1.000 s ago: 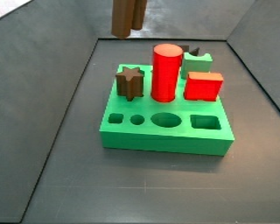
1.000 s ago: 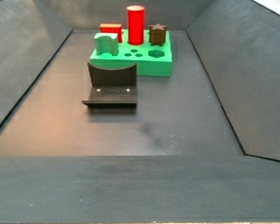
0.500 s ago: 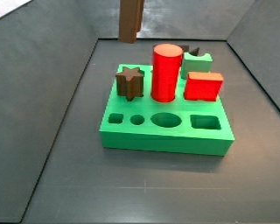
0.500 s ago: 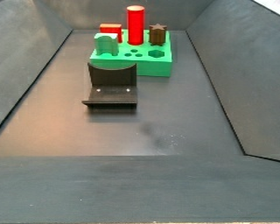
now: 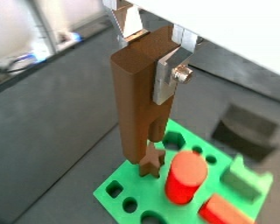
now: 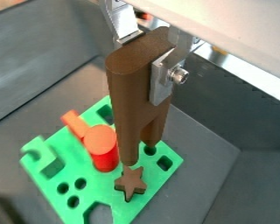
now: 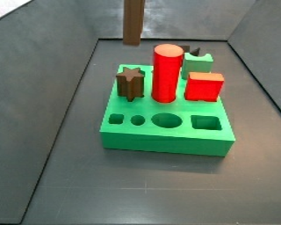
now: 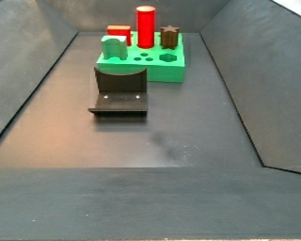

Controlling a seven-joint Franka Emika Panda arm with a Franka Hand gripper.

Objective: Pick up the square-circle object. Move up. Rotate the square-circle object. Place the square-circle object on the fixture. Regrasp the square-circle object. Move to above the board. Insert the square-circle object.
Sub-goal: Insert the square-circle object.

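Between the fingers (image 5: 168, 74) of the gripper (image 5: 149, 39): one square-circle object (image 5: 139, 101), clamped near its upper end, long axis vertical, free end pointing down. Below it, one green board (image 6: 73, 179) w/ many holes, one red cylinder (image 6: 101, 147), one red cube (image 7: 205, 86), one star peg (image 6: 130, 184). One fixture (image 8: 120, 91) near the board.
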